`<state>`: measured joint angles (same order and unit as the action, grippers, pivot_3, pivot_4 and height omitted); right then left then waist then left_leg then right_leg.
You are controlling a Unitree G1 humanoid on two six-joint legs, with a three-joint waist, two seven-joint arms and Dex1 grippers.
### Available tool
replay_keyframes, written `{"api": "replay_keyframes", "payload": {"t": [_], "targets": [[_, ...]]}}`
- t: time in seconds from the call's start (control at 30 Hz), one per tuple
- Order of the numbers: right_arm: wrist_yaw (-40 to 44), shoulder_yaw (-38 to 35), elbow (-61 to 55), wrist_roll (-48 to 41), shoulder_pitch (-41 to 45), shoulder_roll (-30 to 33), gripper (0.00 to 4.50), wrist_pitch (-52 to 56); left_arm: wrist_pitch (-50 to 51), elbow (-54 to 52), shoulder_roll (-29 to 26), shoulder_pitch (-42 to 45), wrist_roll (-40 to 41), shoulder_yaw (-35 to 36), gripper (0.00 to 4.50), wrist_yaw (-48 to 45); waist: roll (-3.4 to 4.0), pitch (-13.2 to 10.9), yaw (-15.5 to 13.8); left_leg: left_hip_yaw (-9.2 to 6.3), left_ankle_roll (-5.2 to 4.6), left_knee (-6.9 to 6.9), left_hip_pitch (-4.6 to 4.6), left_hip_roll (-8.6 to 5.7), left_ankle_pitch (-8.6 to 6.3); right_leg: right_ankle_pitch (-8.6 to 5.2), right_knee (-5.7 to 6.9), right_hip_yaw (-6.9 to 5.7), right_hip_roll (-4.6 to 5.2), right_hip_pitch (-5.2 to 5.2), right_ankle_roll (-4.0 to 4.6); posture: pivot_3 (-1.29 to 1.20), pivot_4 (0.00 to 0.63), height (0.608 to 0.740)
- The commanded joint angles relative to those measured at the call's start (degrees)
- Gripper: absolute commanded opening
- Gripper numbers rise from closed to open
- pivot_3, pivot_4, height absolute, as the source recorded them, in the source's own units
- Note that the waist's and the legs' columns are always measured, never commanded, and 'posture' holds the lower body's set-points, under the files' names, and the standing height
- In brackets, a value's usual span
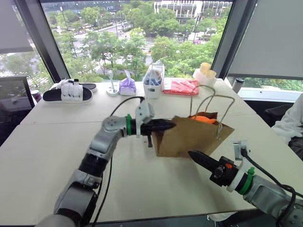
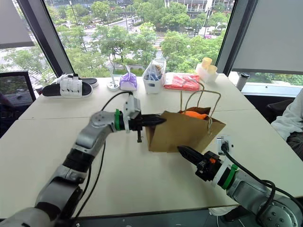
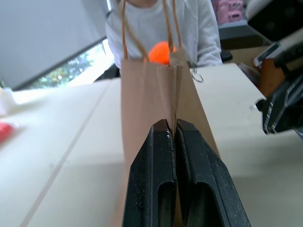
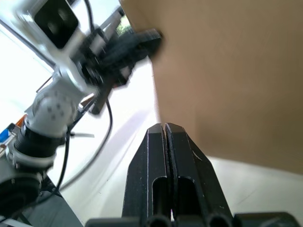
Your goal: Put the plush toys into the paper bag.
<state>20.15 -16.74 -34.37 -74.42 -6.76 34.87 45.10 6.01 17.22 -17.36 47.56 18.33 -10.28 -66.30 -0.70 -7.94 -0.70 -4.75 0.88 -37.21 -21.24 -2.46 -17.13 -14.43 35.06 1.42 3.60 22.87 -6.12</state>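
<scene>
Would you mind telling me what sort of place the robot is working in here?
Probably an upper-floor office or lab. Large windows overlook treetops and streets below, roller blinds hang at the sides, and wide pale tables pushed together carry the paper bag and assorted supplies.

Daylight is pouring through tall dark-framed windows [image 1: 142, 38] overlooking green trees, lighting the pale tabletop [image 1: 57, 156] beneath grey blinds [image 1: 274, 38].
</scene>
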Motion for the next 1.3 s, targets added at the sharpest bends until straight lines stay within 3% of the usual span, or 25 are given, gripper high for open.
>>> {"api": "replay_keyframes", "payload": {"t": [0.03, 0.27, 0.5, 0.6, 0.83, 0.93, 1.1, 1.3], "targets": [[1.16, -1.09, -0.24, 0.29, -0.04, 0.39, 0.0, -1.09, -5.16, 8.6, -1.4, 4.16, -0.08, 2.23, 0.14, -4.89, 0.0, 0.0, 0.01, 0.01, 0.0, 0.0, 0.0, -0.01, 0.0, 0.0, -0.02, -0.01, -0.01, 0.0, 0.0, 0.0, 0.15, 0.74], [1.57, -2.49, -0.28, 0.63, -1.57, 0.34, 0.0, -1.45, -14.73, 24.56, -2.86, 8.62, -4.58, 1.78, 0.14, -9.46, -0.01, 0.0, -0.02, -0.03, -0.03, -0.02, -0.02, -0.05, -0.01, 0.0, 0.0, -0.04, 0.0, -0.02, -0.01, 0.0, 0.15, 0.74], [1.75, -2.78, -0.93, 0.99, -3.41, 0.1, 0.0, -1.97, -20.85, 31.02, -3.17, 7.19, -8.58, 1.83, 0.14, -8.16, -0.02, -0.01, -0.05, -0.05, -0.04, -0.03, -0.02, -0.04, -0.02, 0.0, 0.02, -0.04, 0.0, -0.01, -0.03, 0.0, 0.15, 0.74], [2.22, -2.82, -0.54, 1.21, -3.47, 0.53, 0.0, -1.97, -18.36, 28.83, -3.22, 5.69, -7.5, 2.4, 0.93, -8.7, -0.02, -0.01, 0.01, -0.05, -0.05, -0.03, -0.02, -0.04, -0.02, 0.0, 0.03, -0.04, 0.0, -0.01, -0.03, 0.0, 0.15, 0.74], [3.55, -3.16, 0.7, 1.75, -2.57, 1.81, 0.0, -1.54, -15.32, 21.37, -4.86, 1.69, -7.16, 4.07, 4.34, -6.42, -0.02, -0.01, 0.02, -0.06, -0.05, -0.02, -0.02, -0.03, -0.02, 0.0, 0.04, -0.03, 0.0, 0.0, -0.03, 0.0, 0.15, 0.74], [4.81, -3.75, 0.56, 2.6, -3.43, 3.43, 0.0, -1.22, -10.83, 12.07, -9.17, -2.01, -6.89, 4.7, 4.47, -5.77, -0.01, -0.01, 0.14, -0.06, -0.05, 0.0, -0.01, -0.02, -0.02, 0.0, 0.05, -0.02, 0.01, 0.02, -0.03, 0.0, 0.15, 0.74], [9.8, -6.6, 1.31, 4.87, -4.42, 9.67, 0.0, -0.3, 11.97, -10.35, -19.06, -13.85, 3.53, 11.87, 4.47, -3.29, 0.01, -0.01, 0.64, -0.06, -0.05, 0.07, -0.04, 0.06, -0.03, 0.0, 0.08, 0.0, 0.02, 0.12, -0.02, 0.0, 0.15, 0.74], [16.17, -9.01, 4.46, 7.04, -4.52, 15.61, 0.0, 1.32, 30.4, -29.47, -24.37, -29.84, 13.63, 22.12, 4.47, 5.13, 0.02, 0.0, 0.08, -0.08, -0.05, 0.05, 0.05, 0.09, -0.04, -0.01, -0.04, 0.04, 0.13, -0.05, 0.0, 0.0, 0.15, 0.74]]}}
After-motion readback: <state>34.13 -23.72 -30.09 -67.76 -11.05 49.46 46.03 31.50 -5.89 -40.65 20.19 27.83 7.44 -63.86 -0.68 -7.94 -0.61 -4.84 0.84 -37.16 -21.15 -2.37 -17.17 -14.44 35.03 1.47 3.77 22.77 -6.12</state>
